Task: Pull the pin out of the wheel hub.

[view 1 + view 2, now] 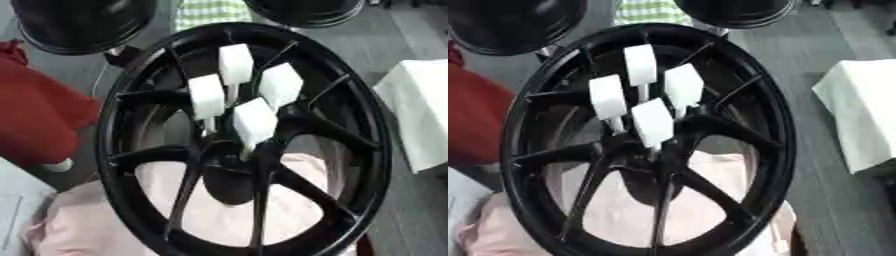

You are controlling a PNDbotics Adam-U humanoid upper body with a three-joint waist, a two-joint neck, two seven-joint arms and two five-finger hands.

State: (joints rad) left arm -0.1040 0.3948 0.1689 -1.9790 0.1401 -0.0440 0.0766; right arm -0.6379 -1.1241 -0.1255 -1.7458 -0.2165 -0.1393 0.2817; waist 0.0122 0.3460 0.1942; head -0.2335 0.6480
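A black spoked wheel hub (378,150) fills the middle of both eye views, tilted toward me. Several white block-headed pins stick out of its centre: one at the top (236,62), one at the left (206,95), one at the right (280,85), and the nearest one (254,122) lowest, its thin stem going into the hub's middle. Neither of my hands shows in either view.
The hub rests on a pink cloth (219,220). A red object (35,120) lies at the left and a white-covered surface (424,110) at the right. Two more black wheels (79,20) (306,10) stand behind, with green-striped fabric (210,12) between them.
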